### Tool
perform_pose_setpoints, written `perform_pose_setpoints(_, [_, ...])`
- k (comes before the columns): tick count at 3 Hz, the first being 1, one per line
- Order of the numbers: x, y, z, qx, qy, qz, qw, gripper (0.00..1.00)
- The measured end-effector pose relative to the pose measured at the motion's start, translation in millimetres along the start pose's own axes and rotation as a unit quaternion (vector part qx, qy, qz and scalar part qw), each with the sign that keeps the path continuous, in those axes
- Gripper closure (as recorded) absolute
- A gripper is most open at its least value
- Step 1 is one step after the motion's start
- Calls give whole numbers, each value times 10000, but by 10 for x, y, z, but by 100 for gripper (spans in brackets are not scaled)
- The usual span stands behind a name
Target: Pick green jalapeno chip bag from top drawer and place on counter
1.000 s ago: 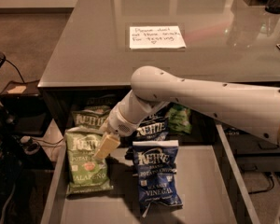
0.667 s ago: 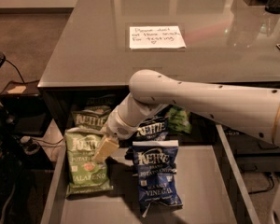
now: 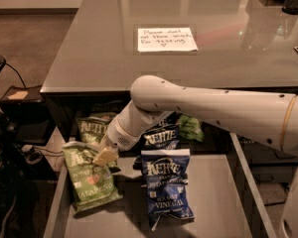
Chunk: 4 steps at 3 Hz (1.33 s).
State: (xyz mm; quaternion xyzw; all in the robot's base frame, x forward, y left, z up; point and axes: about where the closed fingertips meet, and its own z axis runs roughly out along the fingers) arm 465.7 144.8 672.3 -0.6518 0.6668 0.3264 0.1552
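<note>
The green jalapeno chip bag (image 3: pixel 91 181) lies flat at the front left of the open top drawer (image 3: pixel 216 197), with JALAPENO readable along its bottom. My gripper (image 3: pixel 105 157) hangs from the white arm (image 3: pixel 208 108), which reaches in from the right. It is just over the bag's upper right corner, at or very near its surface. The glossy grey counter (image 3: pixel 99 48) with the white handwritten note (image 3: pixel 166 38) lies above and behind the drawer.
A blue Kettle vinegar bag (image 3: pixel 165 188) lies right of the jalapeno bag. A darker green Kettle bag (image 3: pixel 92 128), another blue Kettle bag (image 3: pixel 161 138) and a green packet (image 3: pixel 189 128) sit at the drawer's back under the counter edge. Cables and dark gear crowd the left floor (image 3: pixel 5 148).
My gripper and forearm have shifted slightly left, closer over the jalapeno bag's top corner. The jalapeno bag has shifted and tilted slightly; the other bags have not visibly moved.
</note>
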Motion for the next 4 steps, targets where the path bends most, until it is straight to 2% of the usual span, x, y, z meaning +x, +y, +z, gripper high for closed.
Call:
perform_pose_setpoints(1, [-126, 29, -61, 29, -127, -32, 9999, 100])
perform_pose_setpoints(2, [-234, 52, -370, 281, -302, -179, 9990, 100])
perform_pose_setpoints(3, [-303, 126, -841, 622, -446, -330, 9965, 100])
perform_pose_setpoints(4, [-349, 213, -1356, 854, -474, -337, 9946, 100])
